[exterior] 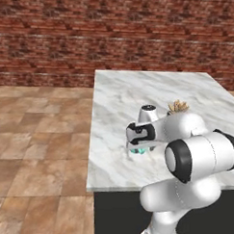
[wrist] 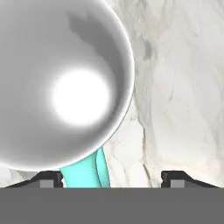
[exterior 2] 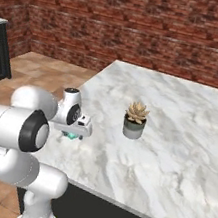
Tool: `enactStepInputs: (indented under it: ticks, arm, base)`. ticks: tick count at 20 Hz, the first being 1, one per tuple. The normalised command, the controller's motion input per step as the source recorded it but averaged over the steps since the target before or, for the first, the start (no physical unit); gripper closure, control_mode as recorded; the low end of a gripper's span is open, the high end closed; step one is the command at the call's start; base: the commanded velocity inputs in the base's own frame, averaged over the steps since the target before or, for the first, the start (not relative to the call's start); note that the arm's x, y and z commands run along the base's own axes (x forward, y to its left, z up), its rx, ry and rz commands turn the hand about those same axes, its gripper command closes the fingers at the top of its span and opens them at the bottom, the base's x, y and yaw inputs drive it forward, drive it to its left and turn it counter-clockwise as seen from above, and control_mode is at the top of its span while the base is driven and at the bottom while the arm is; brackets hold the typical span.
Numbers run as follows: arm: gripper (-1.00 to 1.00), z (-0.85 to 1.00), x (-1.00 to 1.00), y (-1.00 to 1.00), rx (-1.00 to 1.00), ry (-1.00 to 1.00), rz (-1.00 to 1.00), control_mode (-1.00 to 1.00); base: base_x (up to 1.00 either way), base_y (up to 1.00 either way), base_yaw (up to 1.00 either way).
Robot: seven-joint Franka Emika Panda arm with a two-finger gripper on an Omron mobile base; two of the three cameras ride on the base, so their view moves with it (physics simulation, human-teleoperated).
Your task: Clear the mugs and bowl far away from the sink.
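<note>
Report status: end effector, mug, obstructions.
End effector open, directly over teal mug. Mug standing on marble counter, near its edge. Potted succulent apart, not blocking.

The counter top [exterior 2: 176, 143] looks like smooth white marble with grey veins. The teal mug [wrist: 83, 173] is shiny, with a glossy white inside. The wall [exterior: 117, 37] is rough red brick. The floor [exterior: 36, 134] is brown stone tile.

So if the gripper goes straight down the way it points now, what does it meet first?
The teal mug. The open gripper points down at it, fingertips astride its handle, so it would likely meet the handle or rim first, then the counter. Depth is unclear.
</note>
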Motion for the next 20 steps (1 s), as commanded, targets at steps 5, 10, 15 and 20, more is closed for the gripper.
enactStepInputs:
  ticks: [5,10,15,20]
  arm:
    - [-1.0,0.26,-0.14,0.0,0.0,0.03,0.0,-1.0]
    - [-1.0,0.82,-0.13,0.0,0.02,0.05,0.0,-1.0]
    - [-1.0,1.0,-0.78,-0.17,0.17,0.13,-0.01,-1.0]
    - [-1.0,0.92,-1.0,-0.09,0.14,0.09,0.0,-1.0]
  base:
    - [0.0,0.0,0.0]
    - [0.0,0.0,0.0]
    - [0.0,0.0,0.0]
    - [0.0,0.0,0.0]
